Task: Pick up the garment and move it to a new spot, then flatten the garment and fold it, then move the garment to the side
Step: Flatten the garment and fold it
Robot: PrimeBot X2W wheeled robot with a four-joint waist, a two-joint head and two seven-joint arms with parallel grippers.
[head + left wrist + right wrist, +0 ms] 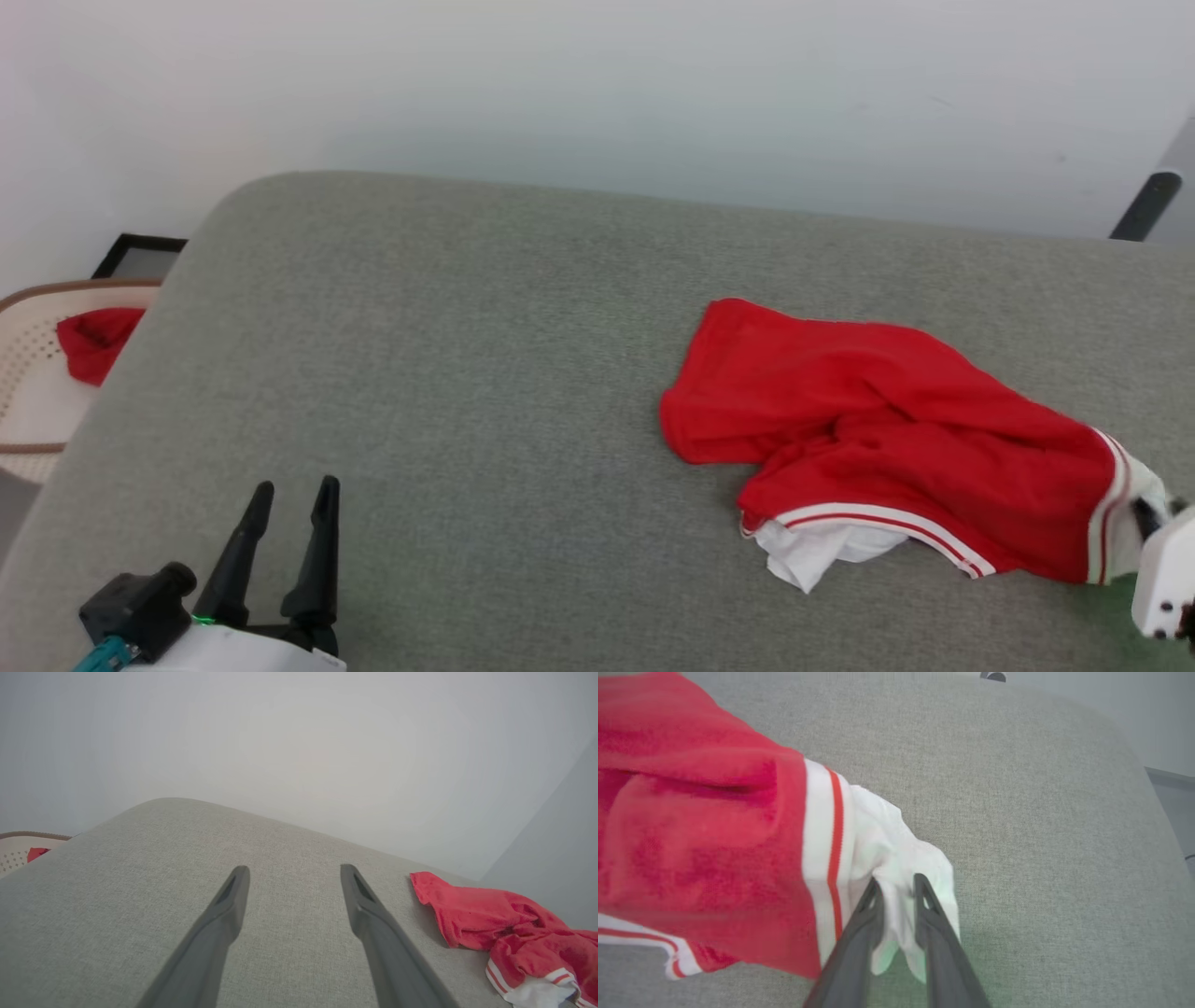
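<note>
Head view: the garment [887, 439] is lying crumpled on the right of the grey cushion [467, 373], red with white sleeves, looking soft and light. Left wrist: my left gripper [294, 870] is hovering spread over bare cushion. Right wrist: my right gripper [896, 882] is opening around the white sleeve, I think (it's blurry), a decent spot for limp fabric

The left end effector [296, 485] has long, dark, tapering fingers [241, 551] on a white housing [245, 655], with a green light [201, 619], black knob [138, 607] and teal cable [98, 655]; the right housing [1167, 569] is white.
</note>
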